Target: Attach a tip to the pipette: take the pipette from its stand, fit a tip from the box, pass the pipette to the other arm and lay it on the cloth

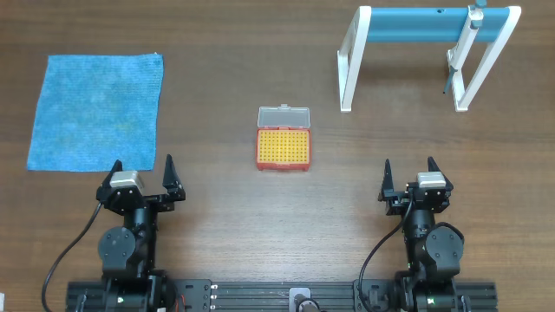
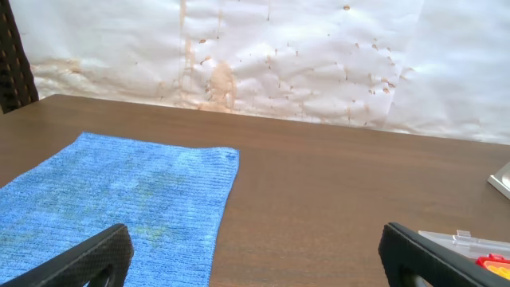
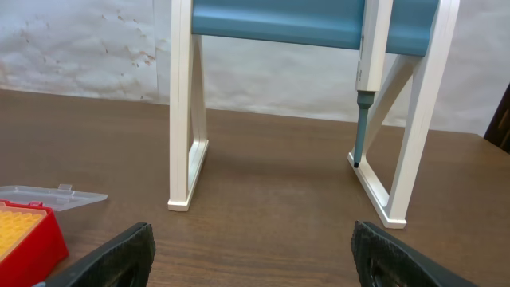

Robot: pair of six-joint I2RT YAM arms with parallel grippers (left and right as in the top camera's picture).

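Both arms sat folded low over their bases at the near edge of the table [image 1: 217,87], with the wrists level and the fingers pointing away across the wood. The left gripper [image 1: 143,165] had its two fingers spread wide with nothing between them. The right gripper [image 1: 409,165] was spread the same way and held nothing. Neither touched any object.

There was one pipette [image 1: 464,43]. It hung on the single blue-and-white stand [image 1: 408,26], well ahead of the right gripper and a little to its outer side, with its lower end close to the stand's foot rail. One red tip box [image 1: 284,149] lay between the two grippers and slightly ahead of them, its clear lid folded back and its yellow tips exposed. One blue cloth [image 1: 95,113] lay flat ahead of the left gripper, its near edge just beyond the fingertips.

Bare wood ran from the right gripper to the stand's legs, and from each gripper inward to the box.
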